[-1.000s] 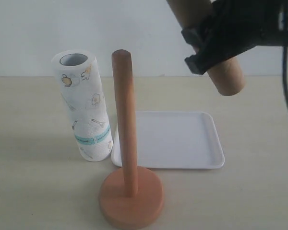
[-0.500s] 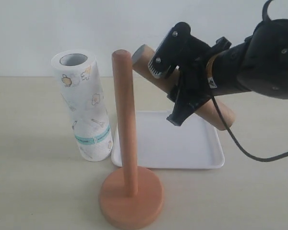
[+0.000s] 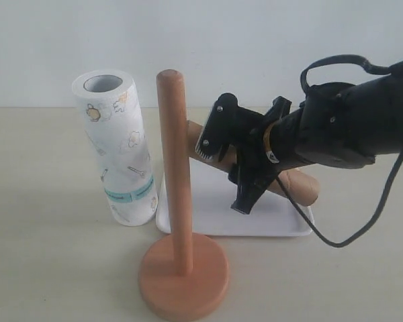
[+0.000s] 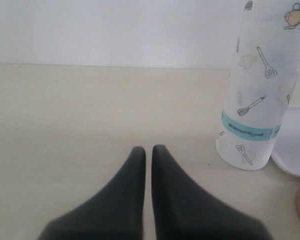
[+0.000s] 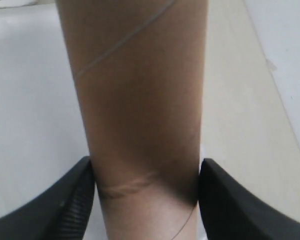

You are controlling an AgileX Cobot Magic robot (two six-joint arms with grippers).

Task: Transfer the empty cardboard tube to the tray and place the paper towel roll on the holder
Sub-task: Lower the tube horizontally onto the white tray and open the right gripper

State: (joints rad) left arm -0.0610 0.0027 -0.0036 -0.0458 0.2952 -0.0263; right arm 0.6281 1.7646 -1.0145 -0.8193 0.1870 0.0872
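Note:
The brown cardboard tube (image 3: 301,187) lies slanted low over the white tray (image 3: 208,221), its right end near the tray's right rim. My right gripper (image 3: 232,165) is shut on the tube's middle. In the right wrist view the tube (image 5: 140,100) fills the gap of the right gripper (image 5: 146,167), both fingers pressed against its sides. The paper towel roll (image 3: 114,147) stands upright left of the tray. The wooden holder (image 3: 173,168) stands in front with its post bare. My left gripper (image 4: 148,149) is shut and empty, well above the table away from the roll (image 4: 255,100).
The holder's round base (image 3: 183,275) sits close to the tray's front left corner. The roll nearly touches the tray's left rim (image 4: 295,150). A black cable (image 3: 363,221) loops down from the right arm. A pale wall stands behind the table.
My right gripper has come down from the upper right with the tube, swinging left and low over the tray. The roll, holder and tray have not moved.

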